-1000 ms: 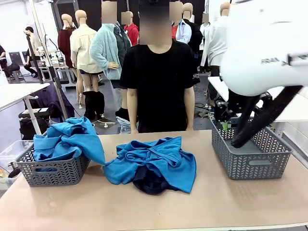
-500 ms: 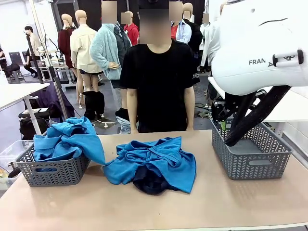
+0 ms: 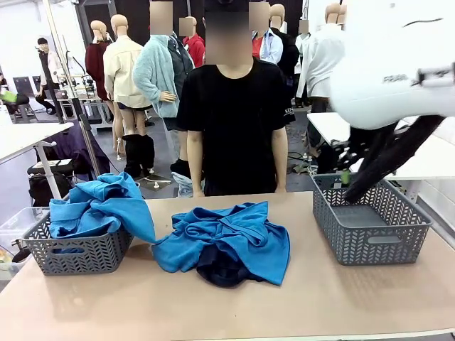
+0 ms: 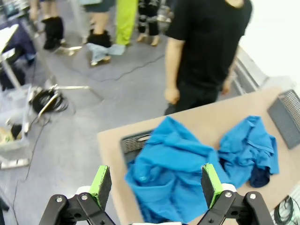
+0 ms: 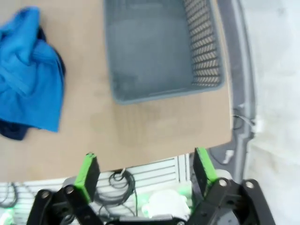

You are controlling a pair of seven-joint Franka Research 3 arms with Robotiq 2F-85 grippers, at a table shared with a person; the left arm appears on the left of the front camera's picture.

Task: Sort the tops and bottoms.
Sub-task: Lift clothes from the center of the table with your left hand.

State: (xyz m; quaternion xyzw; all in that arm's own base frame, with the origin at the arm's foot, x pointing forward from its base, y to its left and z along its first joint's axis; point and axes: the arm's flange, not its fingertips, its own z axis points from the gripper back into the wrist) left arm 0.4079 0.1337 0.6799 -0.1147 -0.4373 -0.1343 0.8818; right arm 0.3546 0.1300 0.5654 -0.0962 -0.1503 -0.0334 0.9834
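Note:
One blue top (image 3: 92, 206) is heaped in the left grey basket (image 3: 78, 252) and spills over its rim. A second blue top (image 3: 231, 231) lies crumpled mid-table, covering most of the dark navy bottoms (image 3: 219, 273) that poke out at its front. My right gripper (image 3: 346, 165) hangs open above the empty right basket (image 3: 370, 234); its wrist view looks down on that basket (image 5: 159, 47), with the jaws (image 5: 145, 168) wide apart. My left gripper (image 4: 155, 185) is open high above the basket top (image 4: 173, 168), with nothing held.
A person in a black t-shirt (image 3: 231, 121) stands at the far side of the table, arms down. The table's right edge (image 5: 229, 93) runs close beside the right basket. Bare tabletop (image 3: 213, 312) stretches along the front.
My right arm has shifted a little to the right and upward over the right basket. The garments, baskets and person have not moved.

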